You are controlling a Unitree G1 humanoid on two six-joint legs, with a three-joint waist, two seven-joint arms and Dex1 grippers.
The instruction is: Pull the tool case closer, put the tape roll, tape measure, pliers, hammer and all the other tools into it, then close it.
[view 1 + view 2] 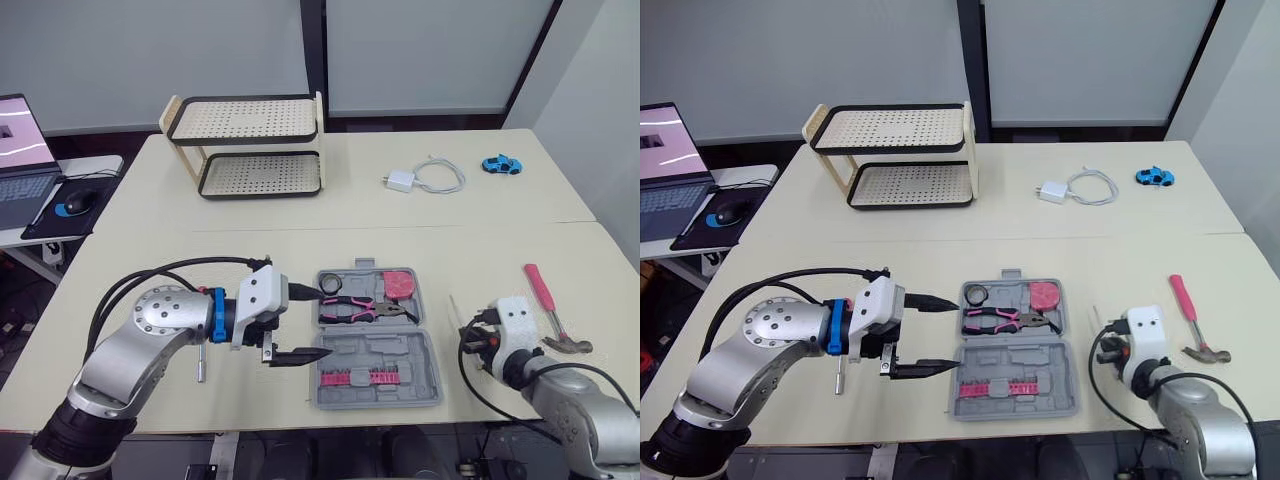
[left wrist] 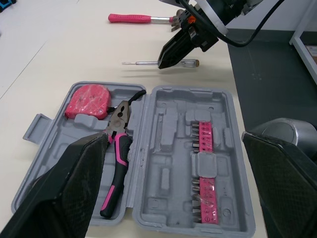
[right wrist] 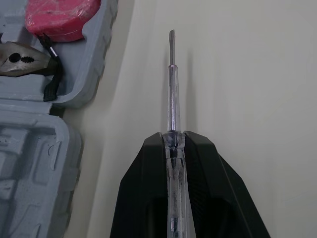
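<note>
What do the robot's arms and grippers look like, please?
Both arms are rounded silver-grey metal links. The left arm has a blue ring before a boxy white wrist housing, with black cables; the right arm carries a similar white box and black cables. The left gripper and right gripper each have two black, tapering fingers.

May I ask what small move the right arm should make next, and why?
Probably lift the screwdriver and carry it left toward the open tool case. The right gripper is shut on its clear handle, the shaft lies along the table just beside the case, and empty moulded slots show in the case's near half.
</note>
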